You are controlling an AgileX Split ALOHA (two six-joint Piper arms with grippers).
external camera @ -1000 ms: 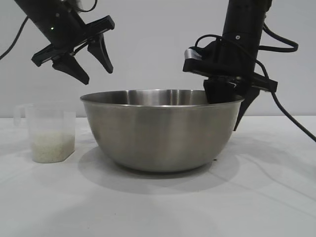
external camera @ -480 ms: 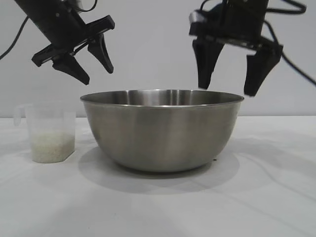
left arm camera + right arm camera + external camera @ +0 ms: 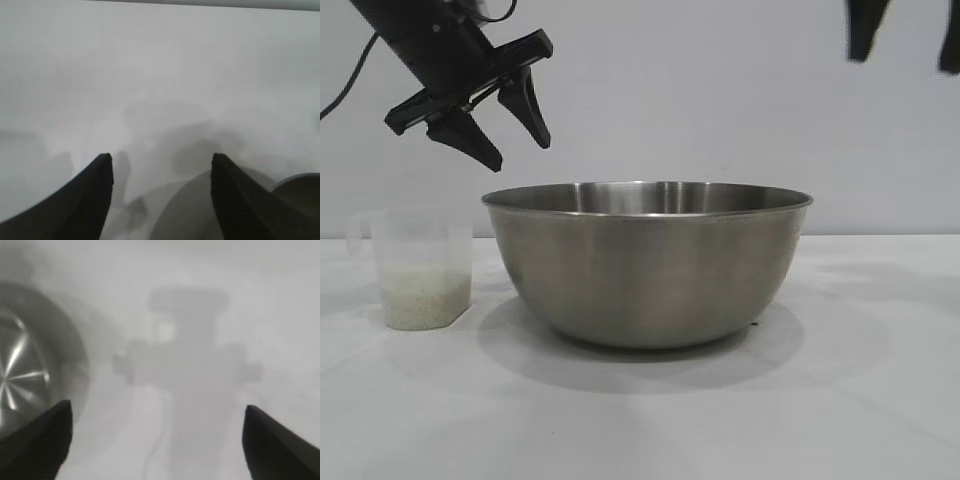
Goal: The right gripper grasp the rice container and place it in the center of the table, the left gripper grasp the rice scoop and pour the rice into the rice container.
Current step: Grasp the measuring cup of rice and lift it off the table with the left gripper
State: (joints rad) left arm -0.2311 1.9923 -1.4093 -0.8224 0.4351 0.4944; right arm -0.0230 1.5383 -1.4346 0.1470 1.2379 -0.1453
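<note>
While the rice container [image 3: 647, 262] is sitting released mid-counter [image 3: 840, 400], rice scoop [image 3: 412, 266] waiting beside it, left claw [image 3: 500, 125] is hovering spread, empty; right claw [image 3: 905, 35], spread, is lifting away.

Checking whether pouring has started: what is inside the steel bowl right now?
From the side, the rice container shows only its bare upper inner wall; its bottom is hidden by its own wall. The right wrist view shows bare steel. The rice sits in the rice scoop.
</note>
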